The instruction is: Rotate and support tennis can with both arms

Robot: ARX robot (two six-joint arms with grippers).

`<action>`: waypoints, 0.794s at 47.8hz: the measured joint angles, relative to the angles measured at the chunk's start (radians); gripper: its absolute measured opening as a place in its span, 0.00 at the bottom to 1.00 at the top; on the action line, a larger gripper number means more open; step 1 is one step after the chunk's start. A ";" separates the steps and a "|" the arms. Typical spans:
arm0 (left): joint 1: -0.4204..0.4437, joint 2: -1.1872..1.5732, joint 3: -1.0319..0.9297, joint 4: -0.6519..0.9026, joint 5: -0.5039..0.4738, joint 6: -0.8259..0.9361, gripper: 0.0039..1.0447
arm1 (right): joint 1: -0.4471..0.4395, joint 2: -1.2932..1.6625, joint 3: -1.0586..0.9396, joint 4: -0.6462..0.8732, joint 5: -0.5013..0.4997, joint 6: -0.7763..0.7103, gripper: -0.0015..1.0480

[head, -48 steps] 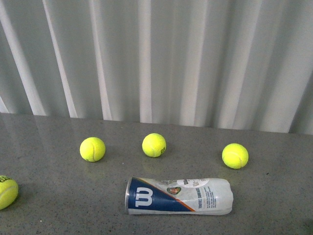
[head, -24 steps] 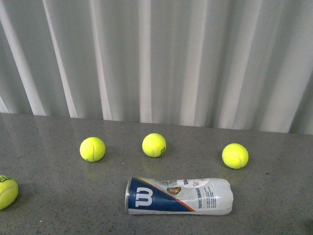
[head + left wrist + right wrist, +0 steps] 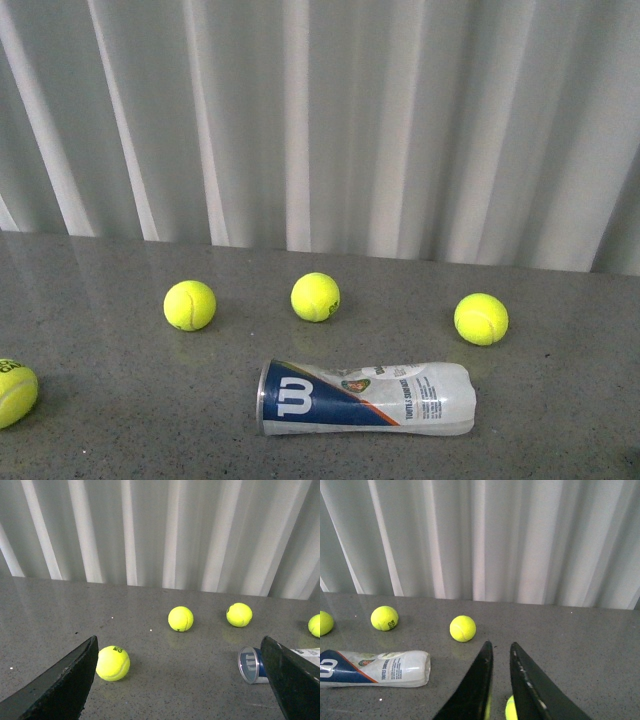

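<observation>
The tennis can [image 3: 365,398] is lying sideways, untouched; left gripper [image 3: 179,642] is gaping apart, right gripper [image 3: 500,643] nearly together. All 2-arm work is waiting.

three yellow-green tennis balls sit in a row across the grey speckled worktop [image 3: 120,430], well apart: left ball [image 3: 190,305], middle ball [image 3: 315,297], right ball [image 3: 481,318]. a fourth ball [image 3: 15,392] lies nearer, at the left edge. a white pleated curtain [image 3: 400,120] hangs behind.

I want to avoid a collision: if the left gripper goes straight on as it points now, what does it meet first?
Probably the tennis ball almost dead ahead of the open left gripper, though depth is unclear. The nearer ball and the tennis can lie off to the sides.
</observation>
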State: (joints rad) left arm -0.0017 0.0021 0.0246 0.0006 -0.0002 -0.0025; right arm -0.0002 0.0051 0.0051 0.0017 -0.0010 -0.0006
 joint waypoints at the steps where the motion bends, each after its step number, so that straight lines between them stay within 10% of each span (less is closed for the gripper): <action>1: 0.000 0.000 0.000 0.000 0.000 0.000 0.94 | 0.000 0.000 0.000 0.000 0.000 0.000 0.17; 19: 0.000 0.000 0.000 0.000 0.000 0.000 0.94 | 0.000 0.000 0.000 0.000 0.000 0.000 0.94; 38: 0.000 0.000 0.000 0.000 0.000 0.000 0.94 | 0.000 0.000 0.000 0.000 0.000 0.001 0.93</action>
State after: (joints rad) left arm -0.0017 0.0021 0.0246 0.0006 -0.0002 -0.0025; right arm -0.0002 0.0051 0.0051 0.0013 -0.0010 0.0002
